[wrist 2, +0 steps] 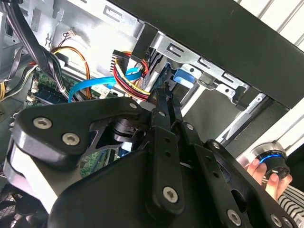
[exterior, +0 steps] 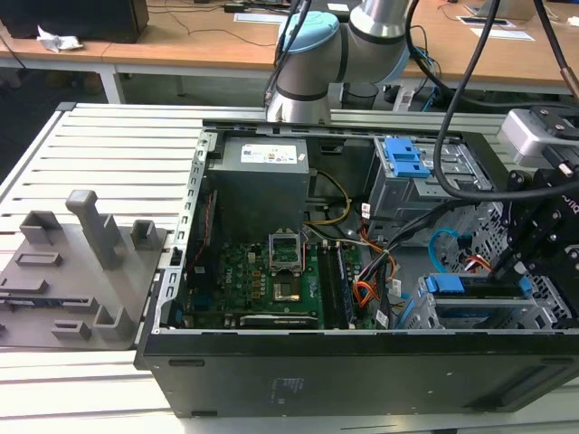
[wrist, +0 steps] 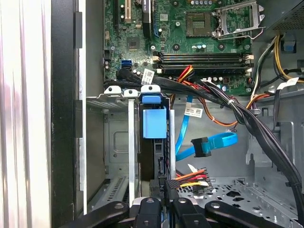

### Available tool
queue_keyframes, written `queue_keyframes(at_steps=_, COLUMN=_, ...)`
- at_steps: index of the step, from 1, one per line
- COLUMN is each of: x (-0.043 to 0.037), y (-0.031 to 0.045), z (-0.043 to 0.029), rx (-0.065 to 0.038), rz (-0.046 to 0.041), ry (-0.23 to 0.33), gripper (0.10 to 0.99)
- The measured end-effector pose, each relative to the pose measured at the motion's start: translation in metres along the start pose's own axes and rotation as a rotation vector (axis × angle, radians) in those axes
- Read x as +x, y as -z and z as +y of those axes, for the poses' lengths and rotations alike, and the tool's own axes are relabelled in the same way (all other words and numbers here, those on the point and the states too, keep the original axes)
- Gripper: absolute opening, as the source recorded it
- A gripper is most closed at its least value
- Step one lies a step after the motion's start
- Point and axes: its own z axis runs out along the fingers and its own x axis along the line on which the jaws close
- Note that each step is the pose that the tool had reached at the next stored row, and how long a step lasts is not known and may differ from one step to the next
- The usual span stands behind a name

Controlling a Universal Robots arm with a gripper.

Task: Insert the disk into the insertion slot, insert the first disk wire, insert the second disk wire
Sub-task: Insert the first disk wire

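The disk (wrist: 154,123), in its blue caddy, sits inside the insertion slot (wrist: 116,142), a grey metal cage at the case's front corner on the exterior view's right (exterior: 425,316). My gripper (wrist: 165,202) is at the disk's connector end, with its fingers shut on the black plug of the first disk wire (wrist: 192,179), an orange-red bundle. In the second wrist view the gripper (wrist 2: 164,95) reaches to where those wires (wrist 2: 128,78) end beside the caddy (wrist 2: 183,78). The second disk wire (wrist: 213,142), a light-blue loop, hangs free with its plug loose. The gripper (exterior: 523,271) is down at the disk's edge.
A thick black cable bundle (wrist: 256,123) crosses the case beside the slot. The motherboard (exterior: 262,280), the power supply (exterior: 262,172) and a grey cage with a blue latch plate (exterior: 403,158) occupy the case. A grey fixture (exterior: 72,271) lies outside. A hand (wrist 2: 266,175) holds a knob.
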Motion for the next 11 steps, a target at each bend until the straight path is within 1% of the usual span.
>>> queue_keyframes(at_steps=6, x=0.0001, y=0.0005, z=0.0001, rx=-0.001, rz=-0.0037, ry=-0.029, gripper=0.165)
queue_keyframes(at_steps=8, x=0.0002, y=0.002, z=0.0001, rx=-0.001, rz=-0.004, ry=-0.039, gripper=0.165)
queue_keyframes(at_steps=9, x=0.0002, y=0.0021, z=0.0001, rx=-0.001, rz=-0.0064, ry=-0.04, gripper=0.165)
queue_keyframes(at_steps=10, x=0.0005, y=0.0021, z=0.0001, rx=-0.002, rz=-0.0122, ry=-0.04, gripper=0.165)
queue_keyframes(at_steps=11, x=0.0011, y=0.0021, z=0.0, rx=-0.002, rz=-0.0154, ry=-0.04, gripper=0.165)
